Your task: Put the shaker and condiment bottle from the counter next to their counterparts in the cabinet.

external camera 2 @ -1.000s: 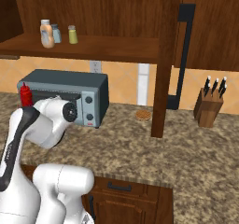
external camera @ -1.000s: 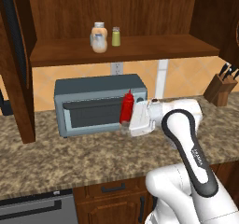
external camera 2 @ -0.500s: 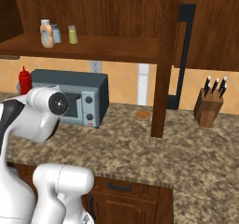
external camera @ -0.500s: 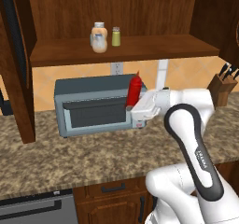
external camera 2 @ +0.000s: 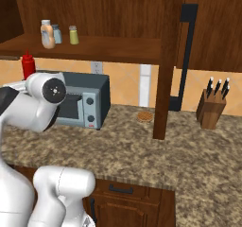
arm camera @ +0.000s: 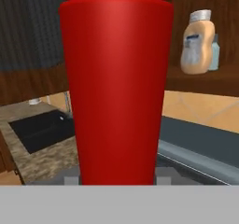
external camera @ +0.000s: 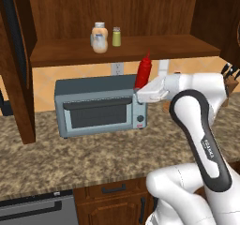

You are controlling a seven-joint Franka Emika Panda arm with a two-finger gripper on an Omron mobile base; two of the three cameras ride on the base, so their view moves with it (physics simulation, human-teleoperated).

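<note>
Red condiment bottle (external camera: 144,71) sits clenched in the hand (external camera: 149,92), now lifted from beside the toaster oven (external camera: 99,106) to just below the cabinet (external camera: 126,48) shelf's front edge, right of the shaker (external camera: 116,36). Placing remains. The bottle sits between the fingertips in the hand view.

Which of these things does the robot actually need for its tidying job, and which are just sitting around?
Needed:
- red squeeze bottle, held in the gripper
- yellow-green shaker
- peach bottle with clear shaker
- dark wooden cabinet shelf

Just lying about:
- grey toaster oven
- wooden knife block
</note>
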